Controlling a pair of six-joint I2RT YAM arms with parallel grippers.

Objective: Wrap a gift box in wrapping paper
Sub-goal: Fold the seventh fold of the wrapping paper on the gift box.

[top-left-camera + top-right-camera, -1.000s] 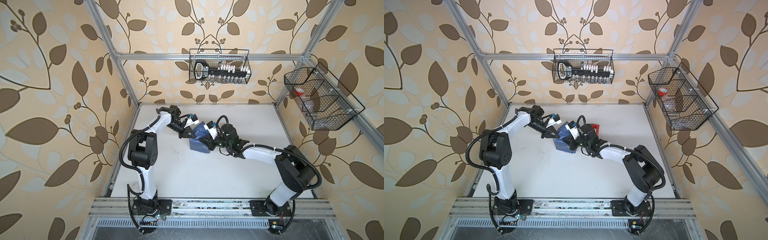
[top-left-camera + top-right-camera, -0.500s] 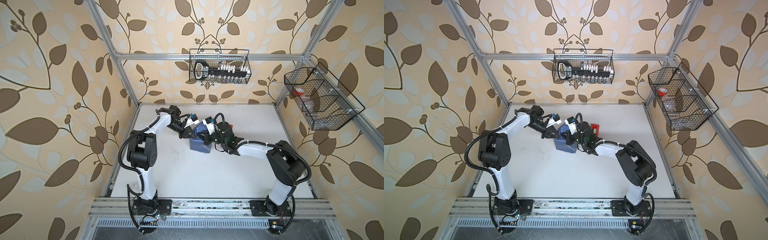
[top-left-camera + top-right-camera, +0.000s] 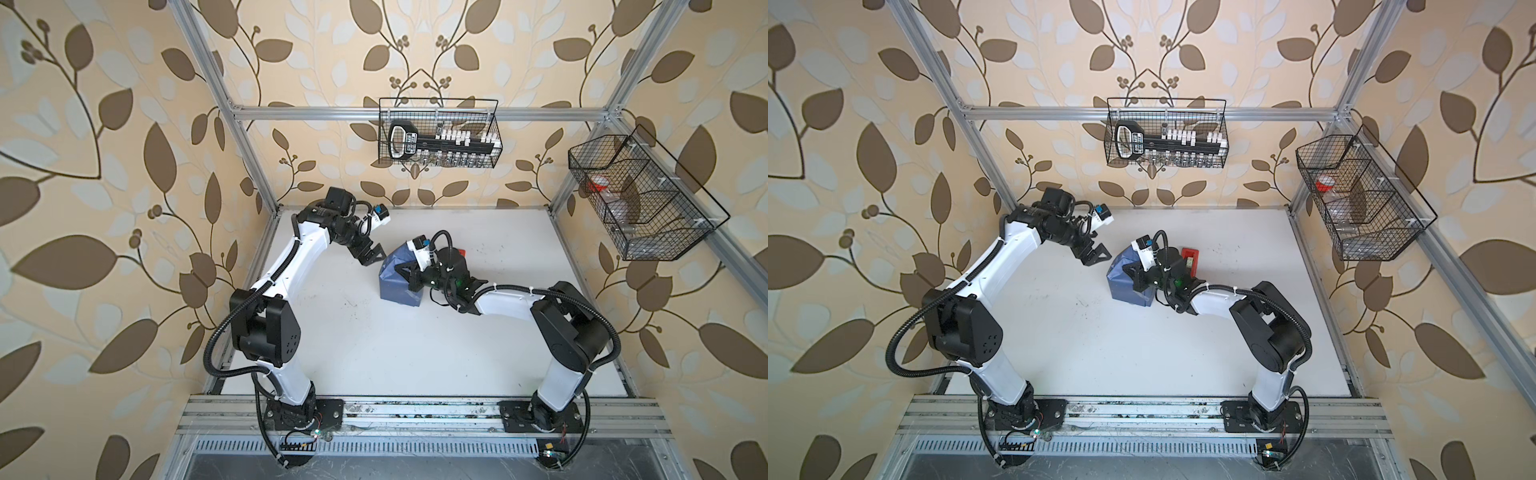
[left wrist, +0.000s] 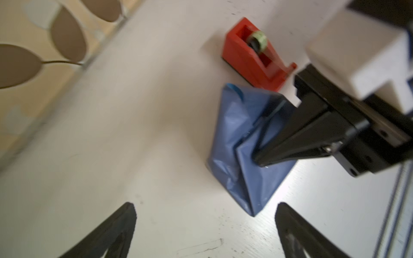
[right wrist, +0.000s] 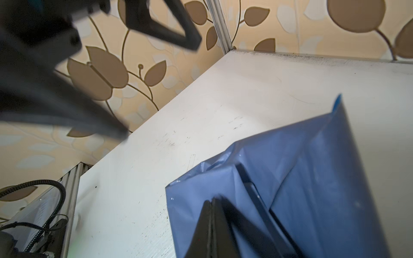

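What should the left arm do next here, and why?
Probably reach the left gripper toward the red tape dispenser. It is open, empty and clear of the wrapping paper, while the shut right gripper presses the loose folded flaps down, so fetching tape seems the sensible step.

no legible text anywhere

Red dispenser [image 3: 1190,259] just right of centre, on white table [image 3: 1100,340]. Back basket [image 3: 1167,99] at upper centre, loaded with black and white items. Side basket [image 3: 1383,245] at right edge. Leaf-patterned wallpaper [image 3: 851,166] all round.
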